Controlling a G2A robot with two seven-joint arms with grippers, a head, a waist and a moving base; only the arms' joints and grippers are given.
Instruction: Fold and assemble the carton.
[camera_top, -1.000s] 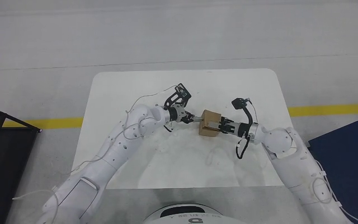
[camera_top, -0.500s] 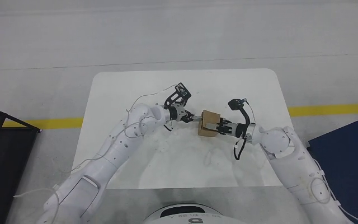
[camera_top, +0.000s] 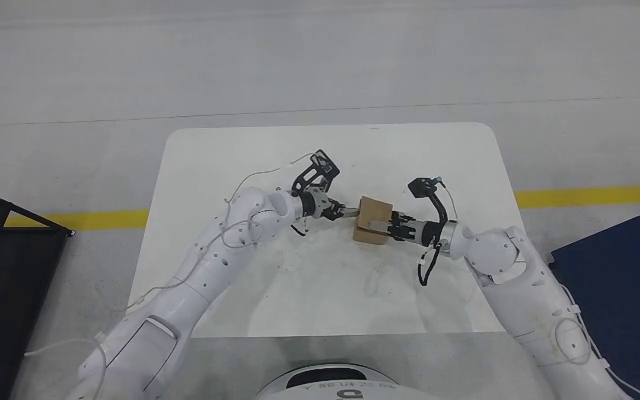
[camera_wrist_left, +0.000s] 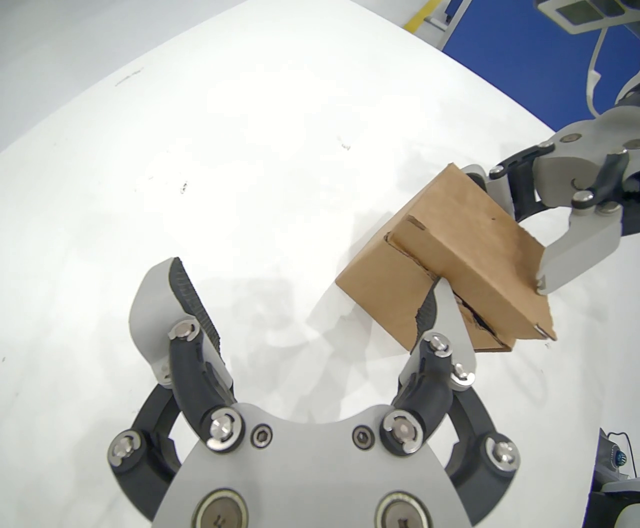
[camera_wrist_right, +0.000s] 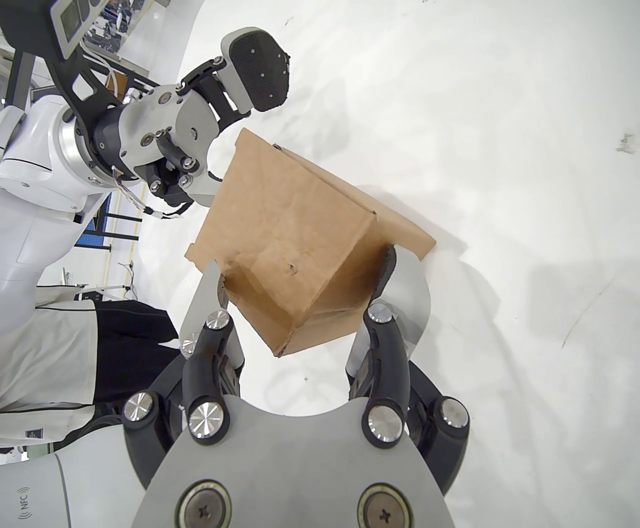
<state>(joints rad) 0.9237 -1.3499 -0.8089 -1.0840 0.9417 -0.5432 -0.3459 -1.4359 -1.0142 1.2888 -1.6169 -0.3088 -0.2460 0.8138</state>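
A: The right gripper is clamped on the carton, with a finger pressed against each of two opposite walls. The left gripper is spread wide, and one of its fingertips touches the seam on the carton's end face.

B: Where is the carton?

A: Near the middle of the table, between the two grippers and tilted. One low edge looks to meet the tabletop, though I can't tell how much of its weight rests there.

B: How far along is the job?

A: Late, I'd judge. The walls are up and it already reads as a box. On the end facing the left gripper, though, there is a dark gap under the flap, and the flap's corner juts past the side, so that end is not flush. What's left seems to be pushing that flap home. The opposite end is in view between the right gripper's fingers.

B: And the materials?

A: Plain brown cardboard, matte, with dented, creased panels and ragged cut edges. The pads are dark ribbed rubber on smooth grey fingers. The table is white and smooth, with a few small dark scuffs.
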